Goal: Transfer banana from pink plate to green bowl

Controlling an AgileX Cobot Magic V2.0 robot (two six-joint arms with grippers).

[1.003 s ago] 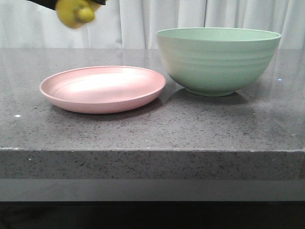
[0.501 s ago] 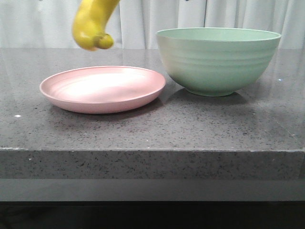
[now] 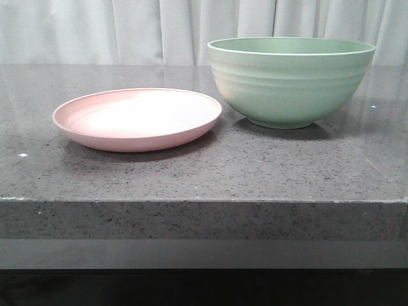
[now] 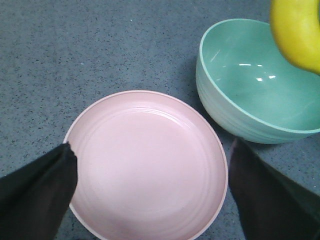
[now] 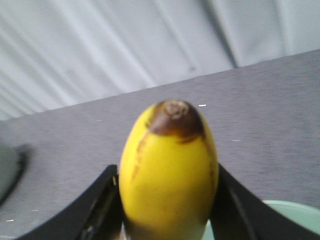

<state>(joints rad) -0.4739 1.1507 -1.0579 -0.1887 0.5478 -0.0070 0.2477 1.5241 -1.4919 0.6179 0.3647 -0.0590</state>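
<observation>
The pink plate (image 3: 137, 118) lies bare on the grey counter, left of the green bowl (image 3: 290, 80). The banana does not show in the front view. In the right wrist view my right gripper (image 5: 167, 200) is shut on the banana (image 5: 167, 175), whose brown tip points up toward the camera; a sliver of the bowl's rim (image 5: 295, 212) shows below it. In the left wrist view my left gripper (image 4: 150, 195) hangs open and holds nothing above the plate (image 4: 145, 165). The banana (image 4: 297, 32) shows there above the bowl (image 4: 255, 85), which has nothing in it.
The speckled grey counter (image 3: 210, 166) has a front edge close to the camera. A pale curtain (image 3: 127, 29) hangs behind the table.
The banana rose from above the plate's left side and left the front view at the top. The plate and the bowl have not moved.
</observation>
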